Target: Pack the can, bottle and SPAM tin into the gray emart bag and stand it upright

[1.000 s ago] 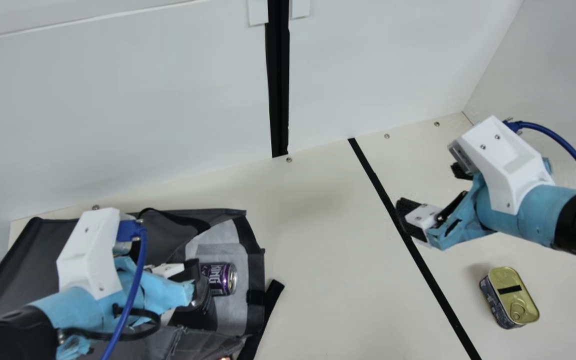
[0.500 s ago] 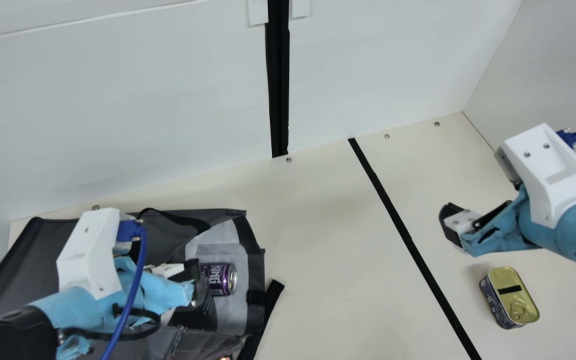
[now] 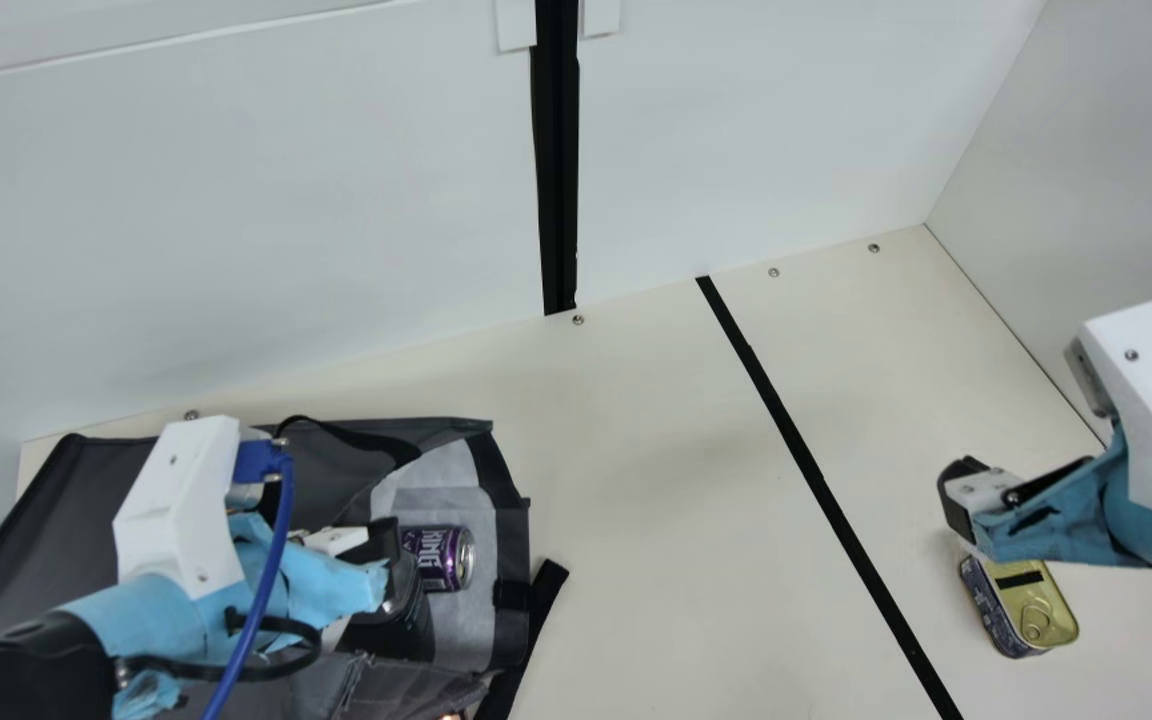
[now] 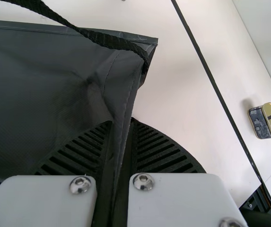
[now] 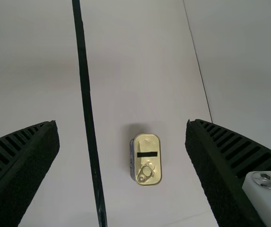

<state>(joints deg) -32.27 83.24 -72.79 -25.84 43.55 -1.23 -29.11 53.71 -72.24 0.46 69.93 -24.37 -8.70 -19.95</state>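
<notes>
The right hand (image 5: 122, 122), spread wide and empty, should grip the likely stiff, slick SPAM tin (image 5: 146, 160) across its narrower width.

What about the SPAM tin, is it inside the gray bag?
No, the SPAM tin sits on the table, across the black line from the gray bag.
</notes>
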